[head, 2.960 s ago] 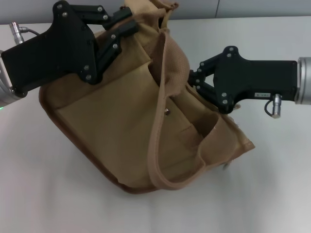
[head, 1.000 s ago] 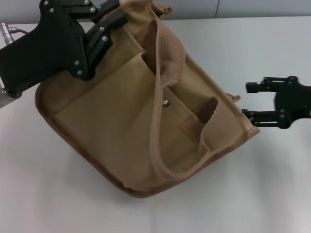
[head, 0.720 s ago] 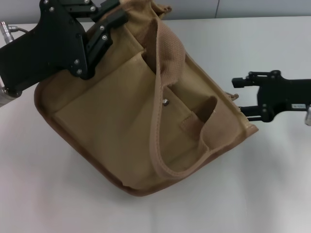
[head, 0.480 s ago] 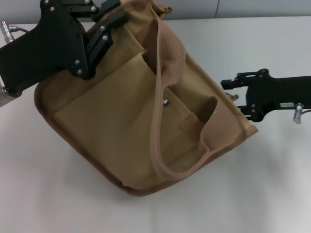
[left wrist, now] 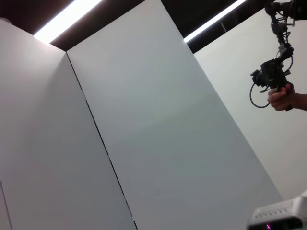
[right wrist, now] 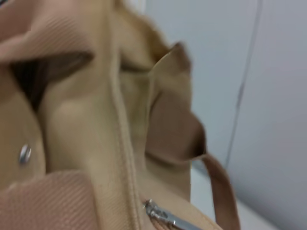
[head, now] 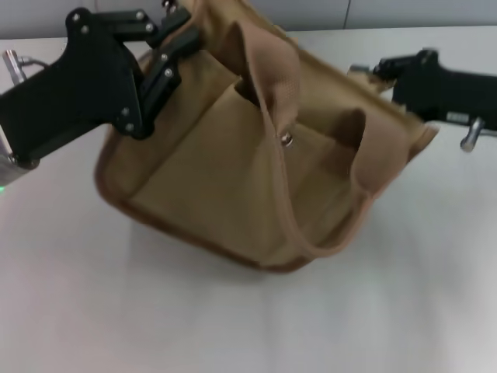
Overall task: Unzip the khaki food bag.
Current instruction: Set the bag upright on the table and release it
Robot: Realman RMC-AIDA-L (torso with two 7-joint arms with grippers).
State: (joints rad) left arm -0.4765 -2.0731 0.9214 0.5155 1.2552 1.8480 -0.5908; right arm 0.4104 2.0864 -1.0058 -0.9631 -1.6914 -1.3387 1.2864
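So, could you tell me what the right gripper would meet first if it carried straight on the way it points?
Most likely the khaki food bag: the right gripper points at its upper right corner, near the silver zipper pull. Depth is unclear; it may already touch.

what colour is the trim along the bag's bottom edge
Darker brown trim on the tan bag; head view shows it best.

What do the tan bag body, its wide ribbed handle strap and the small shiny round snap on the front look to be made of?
The boxy tan food bag body looks like matte woven canvas; it creases softly and shows no sheen. The wide handle strap seems to be thick webbing, with a visible ribbed weave. The round front snap appears to be polished metal, since it glints silver. The left gripper is at the bag's top.
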